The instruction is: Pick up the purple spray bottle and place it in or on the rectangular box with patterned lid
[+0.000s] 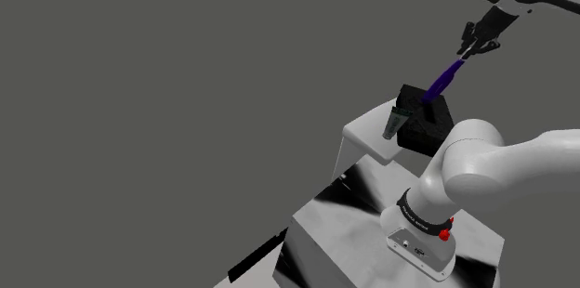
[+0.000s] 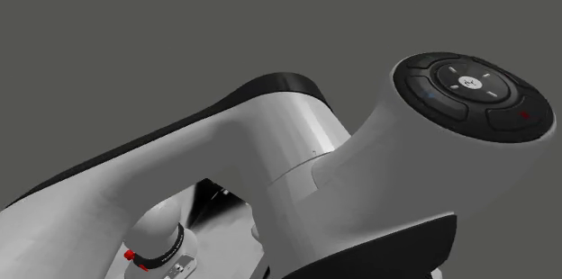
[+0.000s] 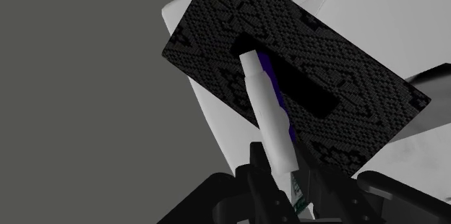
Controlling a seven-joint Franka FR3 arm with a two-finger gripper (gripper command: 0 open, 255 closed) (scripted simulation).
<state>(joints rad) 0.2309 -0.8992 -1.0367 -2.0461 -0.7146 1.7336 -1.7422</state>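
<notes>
My gripper hangs high at the shoulder view's upper right, shut on a slim purple spray bottle. The bottle slants down from the fingers, and its lower end reaches the top of the black rectangular box. Whether it touches the box I cannot tell. In the wrist view the bottle looks white with a purple side, clasped between the fingers of the gripper. Its far end points at a long slot in the box's patterned lid.
The box stands on a small white table, with a little grey cup-shaped thing beside it. The stand's top lies below. In the second exterior view the arm's white link looms close in front.
</notes>
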